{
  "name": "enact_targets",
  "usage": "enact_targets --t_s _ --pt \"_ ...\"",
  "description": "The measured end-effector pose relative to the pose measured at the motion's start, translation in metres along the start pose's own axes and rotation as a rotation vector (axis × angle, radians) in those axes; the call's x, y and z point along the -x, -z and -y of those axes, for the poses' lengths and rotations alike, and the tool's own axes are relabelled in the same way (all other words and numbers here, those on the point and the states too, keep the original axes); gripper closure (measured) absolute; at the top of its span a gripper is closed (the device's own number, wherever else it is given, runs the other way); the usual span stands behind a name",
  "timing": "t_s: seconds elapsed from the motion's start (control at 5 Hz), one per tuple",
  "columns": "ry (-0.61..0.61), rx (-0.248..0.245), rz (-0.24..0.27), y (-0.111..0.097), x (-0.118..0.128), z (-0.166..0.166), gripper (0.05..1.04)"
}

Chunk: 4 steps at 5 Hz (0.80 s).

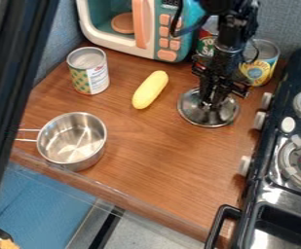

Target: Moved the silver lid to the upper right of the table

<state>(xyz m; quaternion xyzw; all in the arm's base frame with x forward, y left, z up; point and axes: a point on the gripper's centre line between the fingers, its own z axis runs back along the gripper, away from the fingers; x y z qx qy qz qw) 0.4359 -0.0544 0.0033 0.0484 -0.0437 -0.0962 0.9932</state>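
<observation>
The black gripper (211, 101) hangs straight down at the right of the wooden table, right over the middle of the silver lid (208, 116). The lid is round and shiny, lies about flat near the stove's left side, and has its centre and back edge partly covered by the gripper. Whether the lid's knob is held is hidden by the dark gripper parts. The wooden table (153, 151) runs beneath it.
Behind the gripper stand two cans, one a yellow-labelled can (260, 63). A toy microwave (159, 29) is at the back, a yellow vegetable (150, 89) left of the lid, another can (88, 70) farther left. A steel pot (72, 141) sits front left; the stove (263, 180) borders the right.
</observation>
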Motion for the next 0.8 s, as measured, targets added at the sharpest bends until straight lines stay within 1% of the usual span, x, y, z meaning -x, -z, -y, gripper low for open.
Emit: enact_targets --t_s 0.2,0.4,0.6,0.8 --pt "0.002 0.004 -0.009 0.0 0.002 0.001 0.449" --pt "-0.005 0.012 -0.004 -0.015 0.004 -0.001 0.163" --pt "-0.04 0.022 0.059 -0.056 0.002 -0.014 0.075" --pt "-0.081 0.049 0.017 -0.061 0.019 -0.023 0.079"
